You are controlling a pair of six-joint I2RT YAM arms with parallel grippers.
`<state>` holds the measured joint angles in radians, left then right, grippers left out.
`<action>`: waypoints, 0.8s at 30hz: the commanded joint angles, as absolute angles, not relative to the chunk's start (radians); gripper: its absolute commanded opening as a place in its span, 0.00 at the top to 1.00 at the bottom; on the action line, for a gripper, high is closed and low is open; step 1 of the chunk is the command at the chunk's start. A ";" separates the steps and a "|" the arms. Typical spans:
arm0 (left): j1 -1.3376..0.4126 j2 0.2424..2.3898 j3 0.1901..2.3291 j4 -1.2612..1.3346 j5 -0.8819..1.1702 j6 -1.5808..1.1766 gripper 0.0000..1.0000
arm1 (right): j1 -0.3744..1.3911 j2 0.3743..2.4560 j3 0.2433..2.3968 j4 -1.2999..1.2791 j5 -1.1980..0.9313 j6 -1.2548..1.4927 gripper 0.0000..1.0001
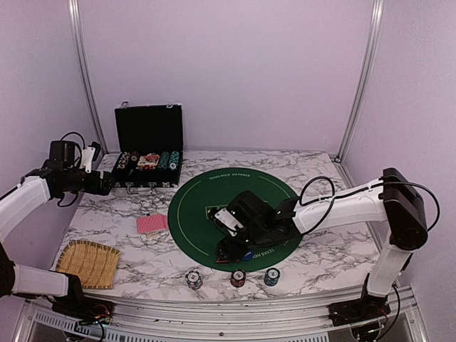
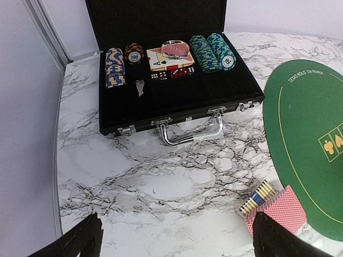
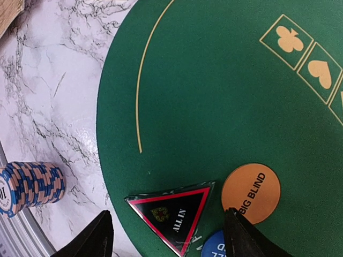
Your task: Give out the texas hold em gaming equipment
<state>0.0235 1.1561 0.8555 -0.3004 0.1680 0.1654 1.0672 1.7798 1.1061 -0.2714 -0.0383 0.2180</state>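
A dark triangular "ALL IN" button [image 3: 171,214] lies on the near edge of the green felt mat [image 3: 214,96], beside an orange "BIG BLIND" button [image 3: 251,191] and a blue round button [image 3: 217,247]. My right gripper [image 3: 168,212] hangs low over the triangle, open, one finger on each side and not touching it. Three short chip stacks [image 1: 194,278] [image 1: 239,278] [image 1: 271,276] stand on the marble in front of the mat. A red-backed card deck [image 2: 276,209] lies left of the mat. My left gripper [image 2: 177,217] is open over bare marble near the case.
The open black chip case [image 2: 171,107] stands at the back left, holding chip rows [image 2: 211,51], cards and dice. A woven straw mat [image 1: 89,262] lies at the near left corner. One chip stack [image 3: 31,184] stands just off the felt by the table's near edge.
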 commanded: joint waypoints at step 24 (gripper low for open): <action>0.028 1.118 0.925 -0.332 0.203 0.125 0.01 | 1.086 1.799 1.125 -0.386 -0.078 0.197 0.52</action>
